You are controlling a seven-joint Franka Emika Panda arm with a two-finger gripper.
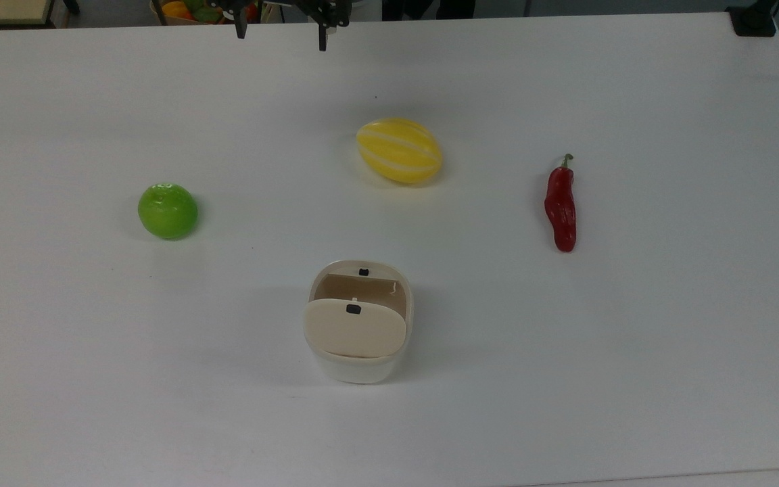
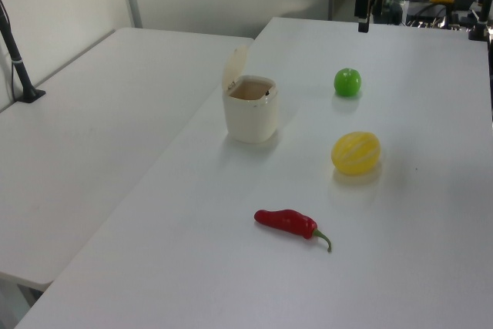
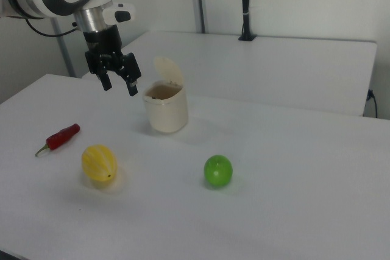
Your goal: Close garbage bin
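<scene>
Landmark: the small cream-white plastic garbage bin (image 1: 358, 338) with rounded-square walls stood on the white tabletop (image 1: 633, 352), toward the near edge in the top view; every place below is given from it.

Green apple: the round glossy green apple (image 1: 168, 211) lay well apart from the bin, off to the top view's left and a little farther back.

End effector: the black two-finger end effector (image 1: 282, 28) hung in the air well behind the bin and slightly to the top view's left, with its two fingers spread wide and nothing between them.

Lid: the beige flat hinged lid (image 1: 355, 328) with a small black square mark (image 1: 353, 309) stood raised at the bin's near rim, leaving the brown inside open.

Yellow melon: the oval yellow melon with pale stripes (image 1: 399, 150) lay behind the bin, slightly to the top view's right, apart from it.

Red chilli: the long red chilli pepper with a green stem (image 1: 560, 206) lay well apart, off to the top view's right.

Handling: the bin looked light, stiff and smooth, so a hard sideways shove would likely slide or tip it.

Where to touch: a grasp seemed unneeded; pressing the lid's upper free edge, away from the hinge, should swing it down over the opening.
</scene>
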